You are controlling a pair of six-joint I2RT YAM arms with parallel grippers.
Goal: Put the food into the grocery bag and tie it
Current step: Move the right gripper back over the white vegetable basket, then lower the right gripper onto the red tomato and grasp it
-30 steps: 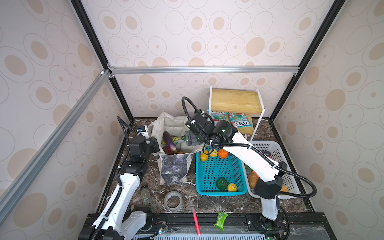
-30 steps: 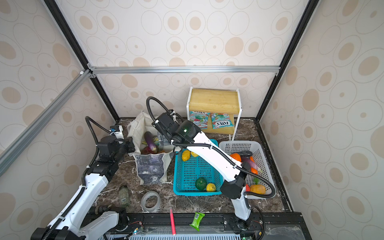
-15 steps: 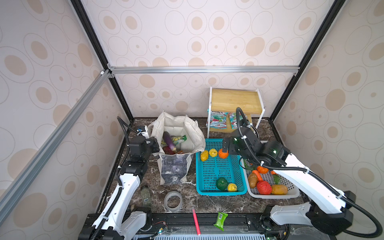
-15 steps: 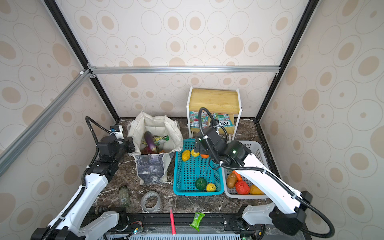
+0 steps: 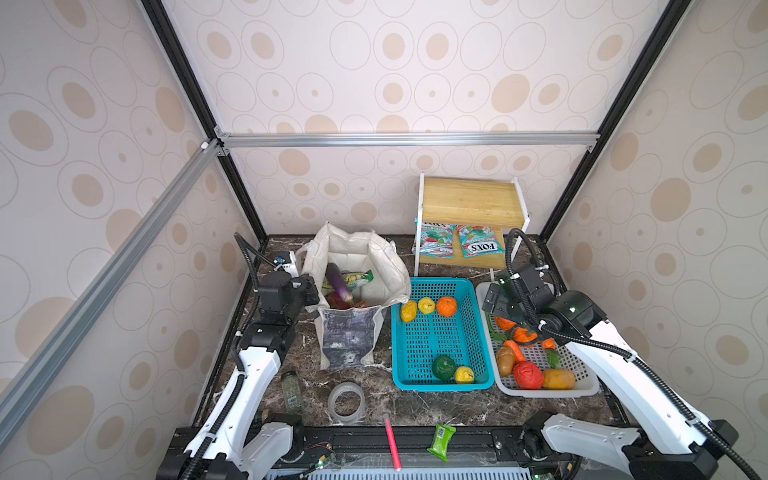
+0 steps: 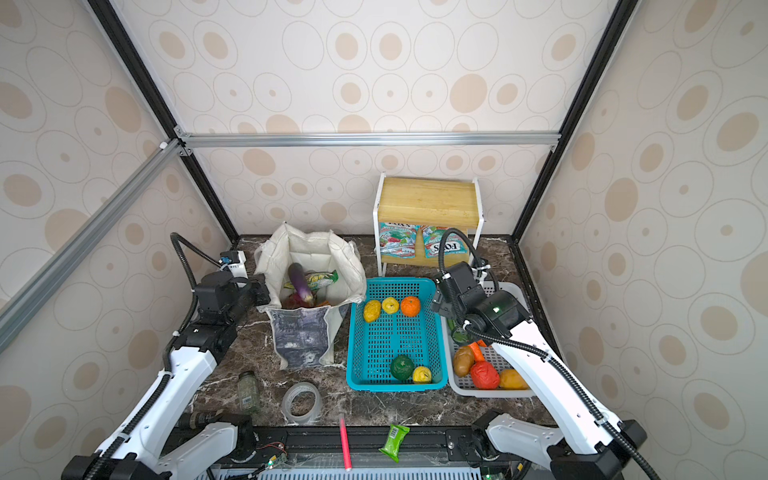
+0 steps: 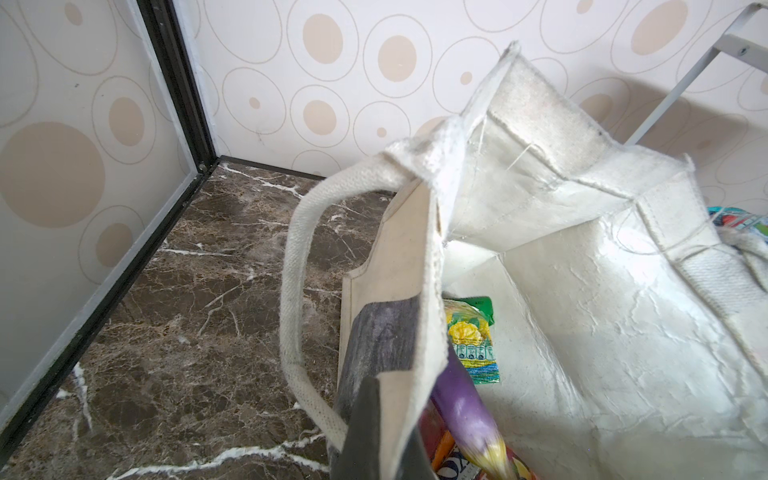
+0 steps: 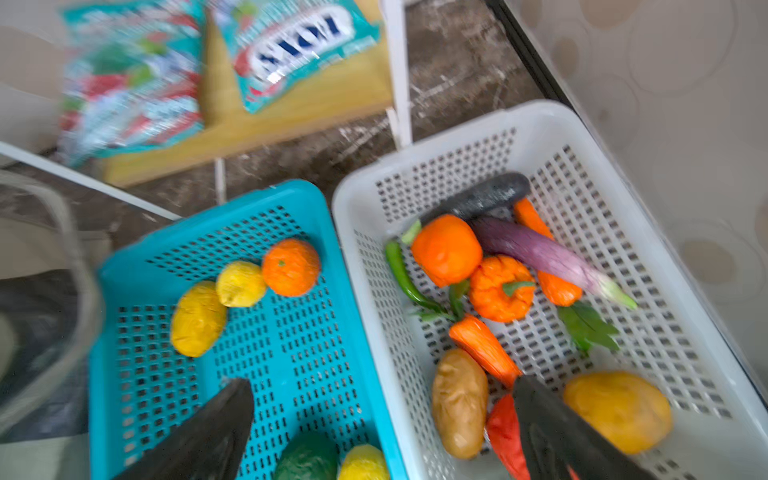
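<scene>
1. At the left gripper (image 5: 311, 296), the grocery bag (image 5: 351, 338) stands upright with its mouth open. The jaws are pressed together at the rim of the bag's side wall. The wrist view shows one dark finger (image 7: 365, 432) outside the grey printed panel. The cloth seems pinched, though the inner finger is mostly hidden.
2. Just past that pinch, inside the bag, a purple eggplant (image 7: 465, 399) leans on end. A green snack packet (image 7: 473, 345) lies beyond it. Red and orange items beneath are too cut off to name.
3. A cream loop handle (image 7: 295, 291) hangs outside the bag on this gripper's side.
4. The right gripper (image 8: 382, 384) has its jaws spread wide with nothing between them. It hovers above the two baskets' shared edge, one finger (image 8: 208, 432) over the teal basket (image 8: 124, 257) and the other over the white basket (image 8: 457, 124).
5. Ahead of the teal-side finger are two yellow lumpy fruits (image 8: 198, 318) touching each other and an orange round fruit (image 8: 291, 266). A green round fruit (image 8: 307, 459) sits close beneath the jaws.
6. Ahead of the white-side finger lie a second eggplant (image 8: 540, 253), an orange pepper (image 8: 446, 249), a small pumpkin (image 8: 500, 286) and a carrot (image 8: 484, 349). A brown potato (image 8: 459, 399) is just beside the fingertip.
7. Further ahead, FOX'S packets (image 5: 478, 245) lie on a wooden shelf (image 5: 469, 203).
8. Behind both grippers, toward the arm bases, are a tape roll (image 5: 346, 401), a jar (image 5: 292, 390), a red stick (image 5: 391, 442) and a green wrapper (image 5: 441, 441).
</scene>
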